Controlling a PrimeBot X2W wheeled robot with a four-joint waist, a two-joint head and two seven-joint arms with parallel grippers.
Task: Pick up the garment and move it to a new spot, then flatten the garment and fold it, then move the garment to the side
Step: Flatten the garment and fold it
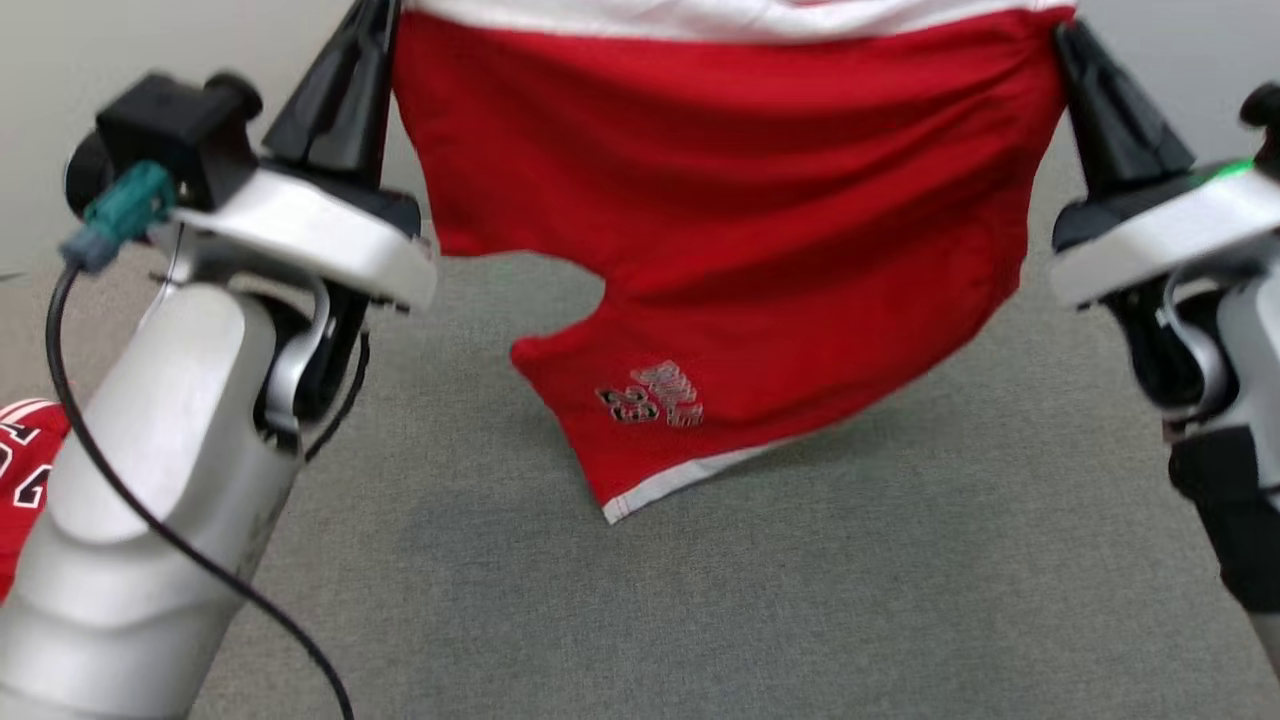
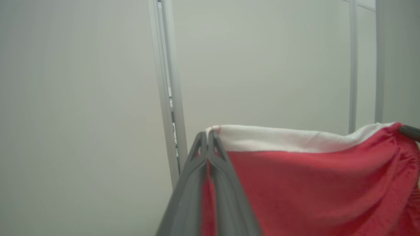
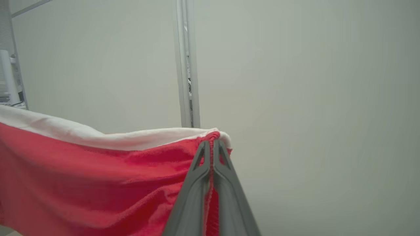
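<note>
Red shorts (image 1: pixel 720 230), white waistband (image 1: pixel 720 18), hang between left fingers (image 2: pixel 190 183) and right fingers (image 3: pixel 193 183), both clamped on them. The head view adds a "23" emblem (image 1: pixel 650 395).

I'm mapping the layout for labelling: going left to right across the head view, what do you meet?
A second red garment at the left edge → left gripper, shut on the waistband → red shorts hanging between → right gripper, shut on the waistband's other end.
</note>
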